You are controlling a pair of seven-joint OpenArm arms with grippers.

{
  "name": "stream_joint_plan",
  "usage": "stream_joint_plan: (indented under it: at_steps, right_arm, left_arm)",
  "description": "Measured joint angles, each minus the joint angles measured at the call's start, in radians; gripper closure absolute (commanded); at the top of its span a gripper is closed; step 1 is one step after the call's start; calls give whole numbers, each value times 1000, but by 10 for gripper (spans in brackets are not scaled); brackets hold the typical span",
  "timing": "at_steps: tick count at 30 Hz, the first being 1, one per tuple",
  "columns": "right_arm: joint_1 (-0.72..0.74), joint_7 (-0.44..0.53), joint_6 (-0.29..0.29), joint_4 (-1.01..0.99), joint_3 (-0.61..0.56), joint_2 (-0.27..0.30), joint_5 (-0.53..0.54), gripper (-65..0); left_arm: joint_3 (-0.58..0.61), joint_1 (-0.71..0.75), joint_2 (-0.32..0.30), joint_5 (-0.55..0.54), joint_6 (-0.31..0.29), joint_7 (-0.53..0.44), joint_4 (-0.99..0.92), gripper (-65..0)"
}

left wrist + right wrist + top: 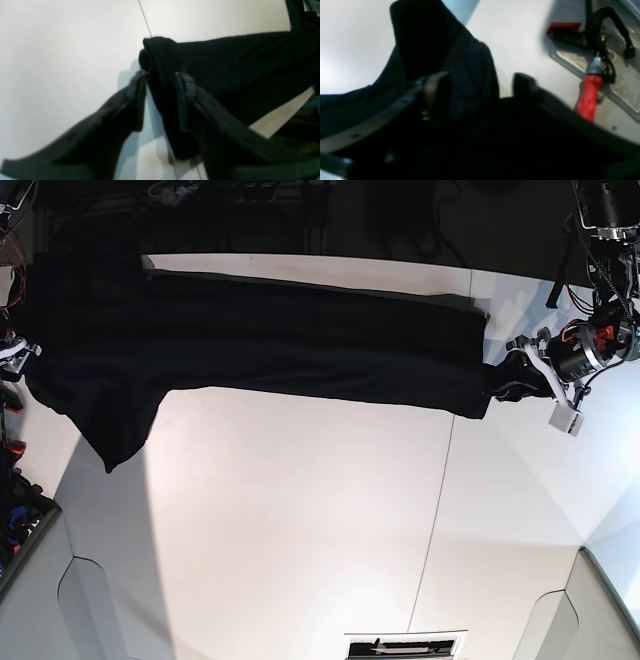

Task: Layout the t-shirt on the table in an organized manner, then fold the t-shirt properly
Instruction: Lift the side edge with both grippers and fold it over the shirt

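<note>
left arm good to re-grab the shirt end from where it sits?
Probably yes. The left end effector stands open astride the folded end of the t-shirt on the table, the shirt's edge between its fingers.

left hand [160, 100] spread, right hand [480, 92] spread

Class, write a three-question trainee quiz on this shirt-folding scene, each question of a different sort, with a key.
1. True or false: the t-shirt lies stretched in a long band across the table.
2. In the left wrist view, how do the fingers of the left gripper stand? A) apart, with the shirt's edge between them. B) pressed together on bare table. C) out of sight.
3. Fill in: beside the right gripper, a cable connector with a ___ sleeve sits on a metal plate.

Key: 1 true; 2 A; 3 red.
</note>
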Motion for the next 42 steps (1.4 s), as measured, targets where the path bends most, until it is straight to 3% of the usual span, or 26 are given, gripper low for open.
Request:
stream_joint_plan:
  at_steps: [5,11,18,20,25,29,33,37,38,39,41,42]
  right_arm:
    - [28,49,-7,0,2,0,39,-420]
    - [187,88,-10,-6,-15,-32,-2,-420]
    - [388,180,-47,-216,-254,-24,-146,-422]
    - [438,212,-82,-311,-320,-30,-186,-422]
    - [493,216,-107,-500,-386,-29,-209,-422]
    - [494,196,-85,-536,-397,-28,-198,-422]
    - [481,132,-32,-531,-397,-27,-68,-422]
    - [481,74,-32,-503,-398,-28,5,-414]
    - [482,74,-32,-492,-398,-30,7,-373]
    - [482,74,-31,-481,-399,-30,8,-287]
    - [482,75,-29,-466,-399,-29,8,-47]
    - [482,75,-28,-463,-399,-28,8,0]
  left_arm:
    - [0,0,0,-14,0,16,0,-250]
    - [0,10,0,-17,0,17,0,-249]
    - [0,13,46,-14,0,17,0,-249]
    - [0,16,62,34,0,18,0,-249]
    - [-2,74,72,34,0,-1,-2,-249]
    - [-2,83,75,35,0,-20,-2,-249]
    - [-2,87,77,39,0,-39,-2,-249]
    - [-2,87,78,39,0,-39,-2,-249]
    - [-2,87,78,39,0,-42,-2,-249]
    - [-2,88,78,39,0,-46,-2,-249]
    - [-2,88,78,43,0,-56,-2,-249]
    - [-2,88,78,45,0,-63,-2,-249]
